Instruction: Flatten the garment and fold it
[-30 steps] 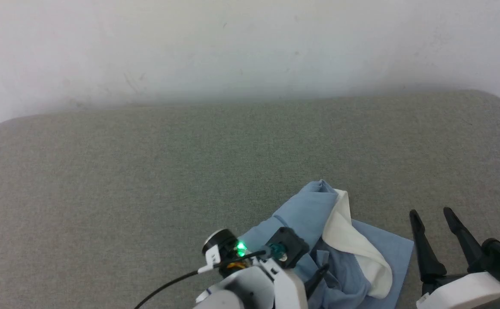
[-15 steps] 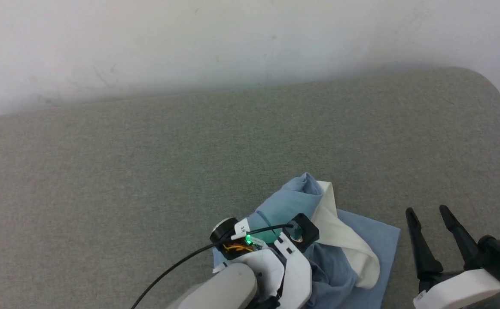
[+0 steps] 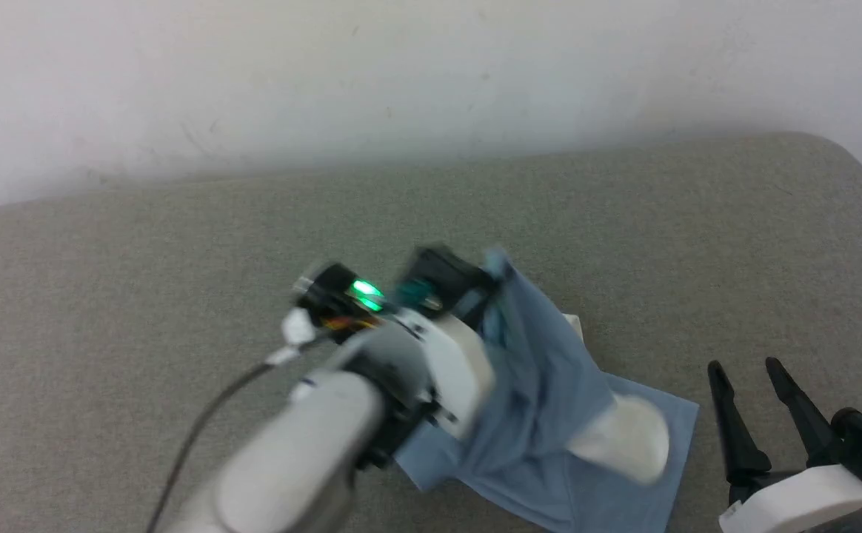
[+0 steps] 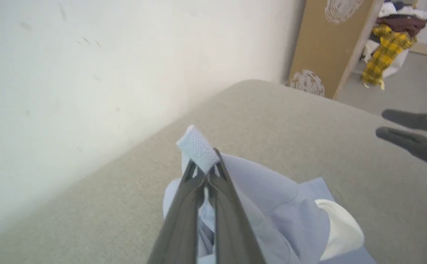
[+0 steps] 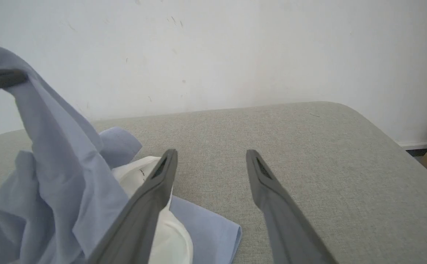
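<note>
Left hand (image 4: 206, 171) pinches a fold of the garment (image 3: 542, 385), which hangs below it. Right hand (image 3: 742, 366) is spread and empty, just beside the garment.

The polo shirt (image 3: 542, 385) is plain light blue, with a white collar (image 3: 623, 440) and a white ribbed edge (image 4: 197, 148). The upholstery (image 3: 179, 296) is grey-green, finely flecked, and the wall (image 3: 401, 74) is white. The fingers (image 3: 731, 429) of the right gripper (image 3: 742, 366) are dark grey. There's a yellow plaid cloth (image 4: 382, 55) too.

Left pincer (image 4: 205, 172) has clamped the garment (image 3: 549, 400) and lifted it
</note>
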Available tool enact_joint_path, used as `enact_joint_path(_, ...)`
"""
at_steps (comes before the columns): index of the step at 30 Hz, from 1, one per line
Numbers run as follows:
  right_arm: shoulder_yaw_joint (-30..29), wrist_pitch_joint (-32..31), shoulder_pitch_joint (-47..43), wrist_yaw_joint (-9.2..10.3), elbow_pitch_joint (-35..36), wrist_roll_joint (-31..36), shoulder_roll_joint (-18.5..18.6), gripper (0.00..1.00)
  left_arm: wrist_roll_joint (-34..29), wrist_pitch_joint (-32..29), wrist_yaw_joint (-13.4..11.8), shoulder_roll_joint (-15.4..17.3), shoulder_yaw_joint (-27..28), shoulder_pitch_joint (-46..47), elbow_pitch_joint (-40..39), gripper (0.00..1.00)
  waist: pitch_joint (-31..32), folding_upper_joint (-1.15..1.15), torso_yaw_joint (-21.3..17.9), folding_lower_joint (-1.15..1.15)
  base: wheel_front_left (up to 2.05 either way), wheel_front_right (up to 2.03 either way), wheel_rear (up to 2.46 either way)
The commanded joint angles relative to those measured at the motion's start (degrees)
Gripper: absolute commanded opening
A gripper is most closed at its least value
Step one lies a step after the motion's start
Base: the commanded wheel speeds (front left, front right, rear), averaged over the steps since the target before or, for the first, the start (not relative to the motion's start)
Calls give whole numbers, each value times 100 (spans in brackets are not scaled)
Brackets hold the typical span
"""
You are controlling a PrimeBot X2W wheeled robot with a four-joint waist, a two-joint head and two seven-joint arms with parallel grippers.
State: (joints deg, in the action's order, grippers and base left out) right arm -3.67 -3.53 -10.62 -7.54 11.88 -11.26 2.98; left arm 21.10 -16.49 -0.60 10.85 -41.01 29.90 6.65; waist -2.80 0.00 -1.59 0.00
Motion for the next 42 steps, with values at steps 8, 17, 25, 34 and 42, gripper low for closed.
enact_joint_path(8,-45,-31,-88,5,7,-69,-11,100,258,159,-1568,1390,1954,-1332,-1497,0,70,0,201,0,0,0,0)
enact_joint_path(17,-65,-77,-82,5,57,-51,-11,100,1117,96,-2645,1479,3206,-3782,-1378,0,-66,0,283,0,0,0,0)
enact_joint_path(25,-88,-156,-8,5,121,29,-11,100,1748,225,-2380,1096,3340,-4313,-1028,100,-40,0,405,0,0,0,0)
enact_joint_path(34,-114,-251,-126,5,217,56,-11,100,1715,336,-1766,1546,3310,-3932,-1519,100,217,0,505,0,0,0,0)
enact_joint_path(42,10,-254,-104,5,229,72,-11,100,2184,-1110,-1119,2138,2830,-3648,-1353,100,172,0,409,0,0,0,0)
